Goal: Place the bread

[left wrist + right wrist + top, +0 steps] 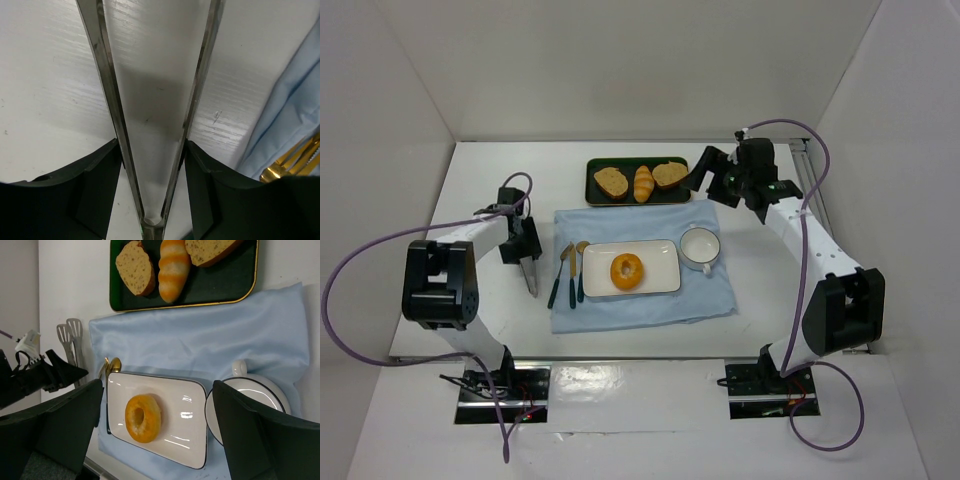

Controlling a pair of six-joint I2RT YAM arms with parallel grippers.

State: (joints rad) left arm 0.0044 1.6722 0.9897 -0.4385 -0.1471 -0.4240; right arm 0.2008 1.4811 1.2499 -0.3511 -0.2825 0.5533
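The bread (626, 270) is a glossy orange-golden ring. It lies flat on the white rectangular plate (660, 262), left of its middle, and also shows in the right wrist view (143, 418). My right gripper (705, 170) hangs open and empty in the air by the right end of the green tray; its view looks between the spread fingers (65, 425) down at the plate (185, 415). My left gripper (525, 255) is left of the blue cloth, part open around metal tongs (107, 90) whose two arms spread apart with nothing between them.
A dark green tray (600, 196) at the back holds two toast slices and a ridged roll (643, 183). A white cup (700, 248) stands right of the plate. Gold-and-teal cutlery (570, 270) lies left of it on the blue cloth (640, 305). White walls enclose the table.
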